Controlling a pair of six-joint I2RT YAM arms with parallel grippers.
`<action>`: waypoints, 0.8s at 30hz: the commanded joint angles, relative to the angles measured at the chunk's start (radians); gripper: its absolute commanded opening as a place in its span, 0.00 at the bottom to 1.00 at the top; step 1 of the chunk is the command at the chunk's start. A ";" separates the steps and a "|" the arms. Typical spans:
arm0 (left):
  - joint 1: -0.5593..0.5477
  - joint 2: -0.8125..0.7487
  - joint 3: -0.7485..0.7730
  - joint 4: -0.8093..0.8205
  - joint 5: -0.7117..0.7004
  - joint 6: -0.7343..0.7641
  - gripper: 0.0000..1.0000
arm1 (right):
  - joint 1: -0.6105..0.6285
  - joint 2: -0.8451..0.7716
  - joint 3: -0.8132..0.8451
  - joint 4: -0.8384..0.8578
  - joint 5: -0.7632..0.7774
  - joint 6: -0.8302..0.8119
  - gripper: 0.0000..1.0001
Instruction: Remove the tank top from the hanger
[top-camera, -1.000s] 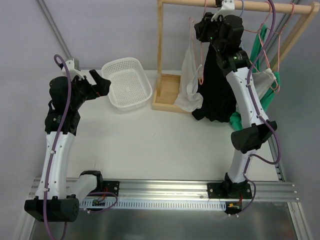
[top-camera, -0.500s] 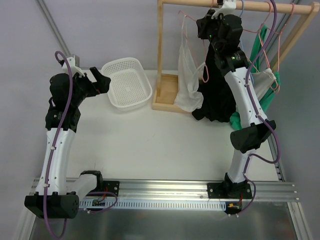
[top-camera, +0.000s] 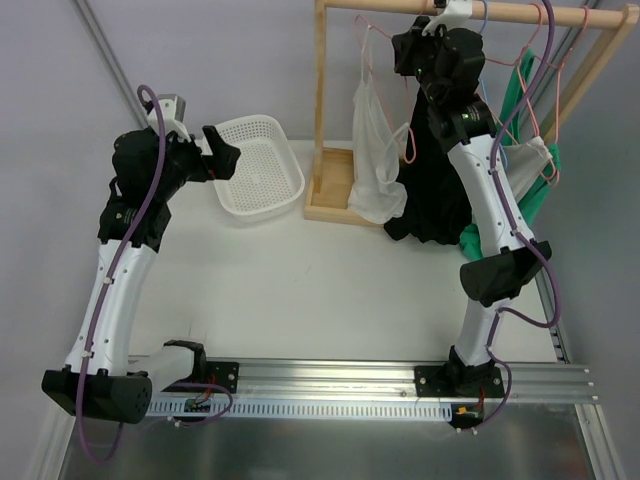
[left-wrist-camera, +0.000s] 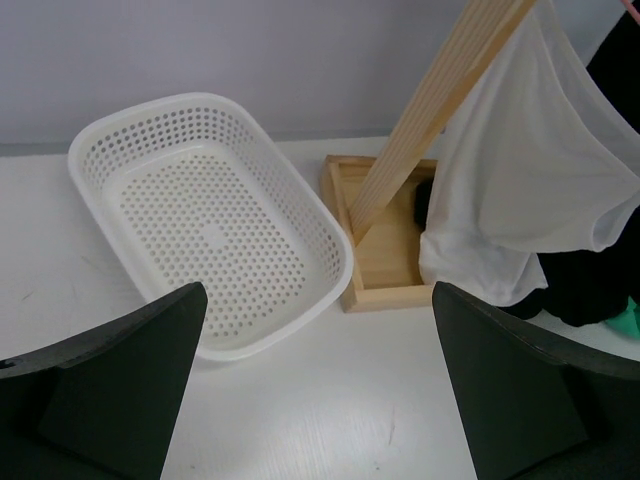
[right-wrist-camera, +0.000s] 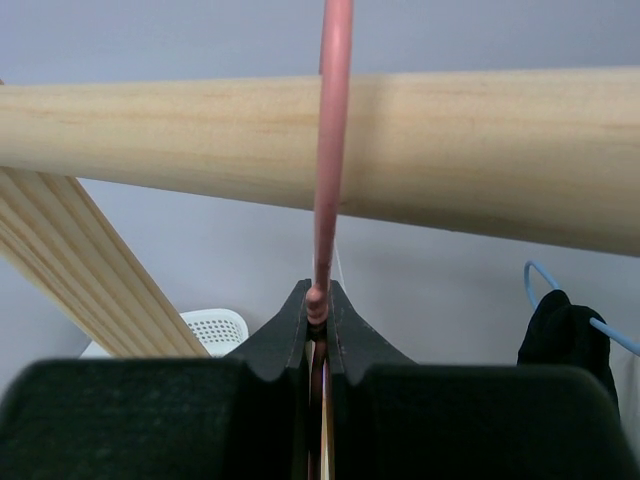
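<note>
My left gripper (left-wrist-camera: 315, 400) hangs released, jaws wide, well to the left of the rack (top-camera: 320, 100) and above the desk (top-camera: 300, 270). The white basket (left-wrist-camera: 170, 100) sits just left of the rack's base, close beside it; I cannot tell whether the two touch. The tank top (top-camera: 375, 150) is white and thin, and hangs on the pink hanger (right-wrist-camera: 332, 100) just right of the rack's left post, its hem drooping onto the wooden base. My right gripper (right-wrist-camera: 317, 300) is up at the rack's rail (right-wrist-camera: 150, 130), clenched on the hanger's wire right below the point where the wire crosses the rail. Behind my right arm, further right along the rack, hangs a black garment (top-camera: 430, 190). A green garment (top-camera: 536, 200) hangs past it at the rack's right end.
</note>
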 joint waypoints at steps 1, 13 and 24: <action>-0.048 0.032 0.090 0.056 0.025 0.095 0.99 | 0.007 -0.063 0.066 0.092 0.030 -0.018 0.00; -0.272 0.170 0.289 0.072 0.152 0.244 0.99 | 0.026 -0.160 -0.005 0.092 0.043 -0.017 0.00; -0.449 0.271 0.363 0.115 0.243 0.391 0.99 | 0.084 -0.259 -0.067 -0.012 0.145 0.017 0.00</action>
